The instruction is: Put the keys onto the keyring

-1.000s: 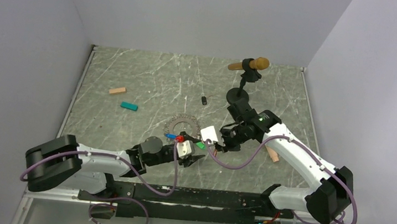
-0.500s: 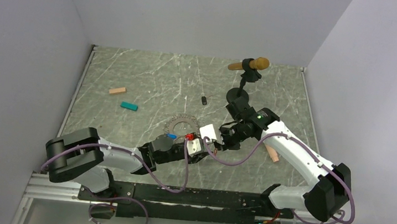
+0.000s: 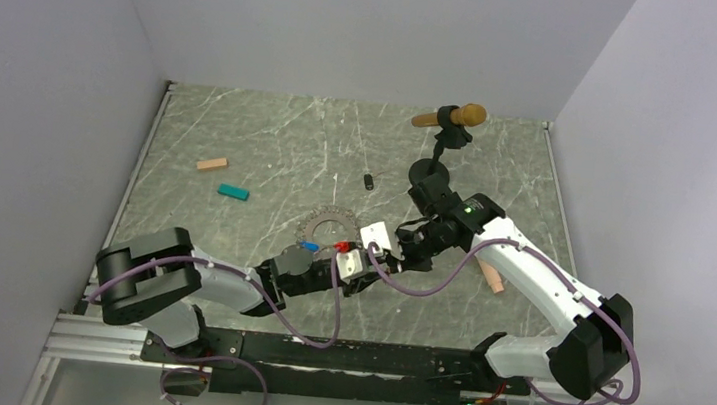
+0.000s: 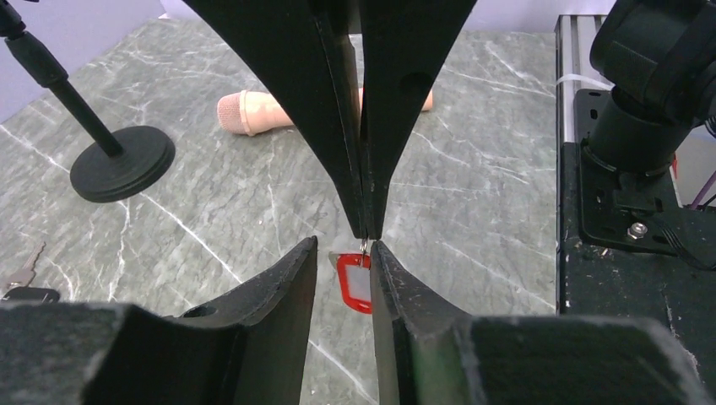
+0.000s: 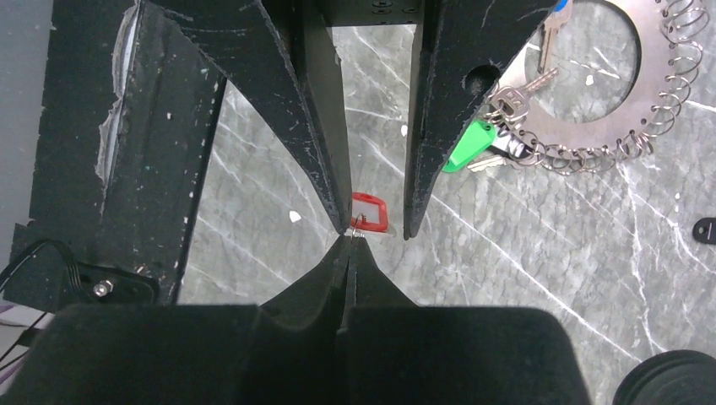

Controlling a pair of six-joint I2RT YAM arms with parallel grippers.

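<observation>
The keyring (image 5: 591, 93) is a flat metal ring edged with coiled wire, lying on the table (image 3: 330, 228). A green-tagged key (image 5: 469, 145) and a blue-tagged key (image 3: 309, 246) rest at its edge. My right gripper (image 5: 349, 240) is shut on the small wire loop of the red-tagged key (image 5: 370, 213), holding it well above the table. My left gripper (image 4: 344, 245) faces it tip to tip. Its jaws stand open on either side of the red tag (image 4: 355, 283), which hangs close to one finger (image 4: 397, 287).
A microphone on a stand (image 3: 449, 117) with a round black base (image 4: 122, 160) stands behind the right arm. A pink microphone (image 4: 253, 110) lies to the right. Teal (image 3: 232, 191) and tan (image 3: 212, 163) blocks lie at the left. A small black item (image 3: 369, 181) lies mid-table.
My left arm has reached forward and right until its fingers bracket the red tag, and its jaws have narrowed. The right gripper has stayed shut on the red-tagged key, shifting only slightly.
</observation>
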